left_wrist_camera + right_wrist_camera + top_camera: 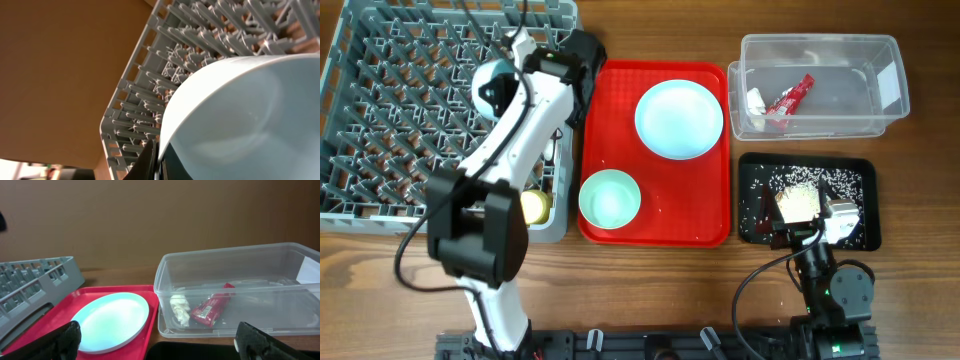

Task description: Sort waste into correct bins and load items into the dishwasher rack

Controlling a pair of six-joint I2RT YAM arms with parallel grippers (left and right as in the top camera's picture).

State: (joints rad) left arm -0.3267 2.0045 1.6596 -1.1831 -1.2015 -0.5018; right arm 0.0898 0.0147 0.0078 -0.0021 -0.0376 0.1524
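Currently gripping the pale blue bowl (235,115) by its rim with the left gripper (160,160), tilted above the pegs of the dishwasher rack (150,95). Holding the right gripper (160,342) spread wide and empty over the black tray (750,170), among crumbs (815,182). Elsewhere: red wrapper (790,97) and napkin (756,100) inside the clear tub (880,60); pale blue plate (679,119) and pale green bowl (610,197) on the red tray (705,225); yellow cup (533,206) at the rack's near corner.
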